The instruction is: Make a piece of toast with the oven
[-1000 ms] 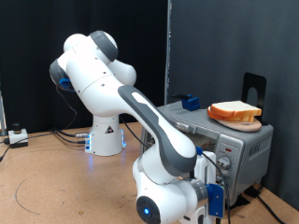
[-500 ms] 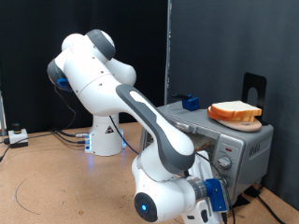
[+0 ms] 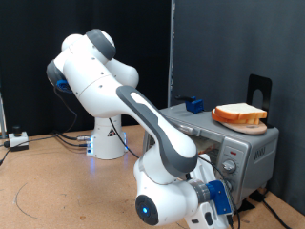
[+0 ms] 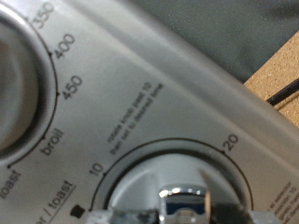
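Note:
The silver-grey oven stands at the exterior view's right. My gripper is pressed up against its knob panel, the fingers hidden behind the hand. The wrist view is filled by that panel: a temperature dial marked 350, 400, 450, broil and toast, and a timer knob marked 10 and 20 with a chrome tab, very close to the camera. A thick pile of bread slices lies on top of the oven. The single piece of toast is not in view.
A small blue object sits on the oven's top, and a black stand is behind the bread. Cables lie on the wooden table at the left. A black curtain hangs behind.
The hand has turned a little at the knob panel. The oven and the bread pile have not moved.

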Controlling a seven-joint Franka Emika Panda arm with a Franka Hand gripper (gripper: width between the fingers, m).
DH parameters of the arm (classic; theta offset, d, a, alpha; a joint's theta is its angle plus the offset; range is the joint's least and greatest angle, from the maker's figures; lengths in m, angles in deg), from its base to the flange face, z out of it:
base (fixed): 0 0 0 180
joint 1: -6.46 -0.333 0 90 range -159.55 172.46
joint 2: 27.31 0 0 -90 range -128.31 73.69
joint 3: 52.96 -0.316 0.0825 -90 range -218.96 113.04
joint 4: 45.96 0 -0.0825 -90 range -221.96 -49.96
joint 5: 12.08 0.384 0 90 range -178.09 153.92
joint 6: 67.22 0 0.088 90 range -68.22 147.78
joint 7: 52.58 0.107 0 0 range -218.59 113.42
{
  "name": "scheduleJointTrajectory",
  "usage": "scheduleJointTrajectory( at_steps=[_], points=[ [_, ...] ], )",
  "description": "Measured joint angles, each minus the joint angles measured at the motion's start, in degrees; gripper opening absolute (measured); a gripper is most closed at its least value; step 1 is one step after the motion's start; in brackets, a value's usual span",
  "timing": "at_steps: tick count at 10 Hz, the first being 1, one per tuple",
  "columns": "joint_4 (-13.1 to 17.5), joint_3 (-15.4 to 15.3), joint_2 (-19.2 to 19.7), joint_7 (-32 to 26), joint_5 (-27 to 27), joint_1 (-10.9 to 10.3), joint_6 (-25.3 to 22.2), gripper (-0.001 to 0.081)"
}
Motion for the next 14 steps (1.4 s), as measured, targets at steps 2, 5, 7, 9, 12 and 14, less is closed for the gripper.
scheduleJointTrajectory(
  at_steps=[2,5,7,9,12,14],
  points=[
    [-0.8,-0.4,0.0,-2.3,0.6,0.6,0.9,0.0095],
    [-0.9,-0.4,0.0,-1.6,0.8,0.6,0.9,0.0095],
    [-0.8,-0.3,0.0,-0.3,0.9,0.6,1.2,0.0095],
    [0.2,-0.4,0.0,1.6,1.5,0.0,2.2,0.0226],
    [1.3,-0.3,0.0,4.9,1.8,-0.1,1.5,0.0545],
    [2.4,0.5,0.0,10.7,1.6,0.5,-5.3,0.068]
  ],
)
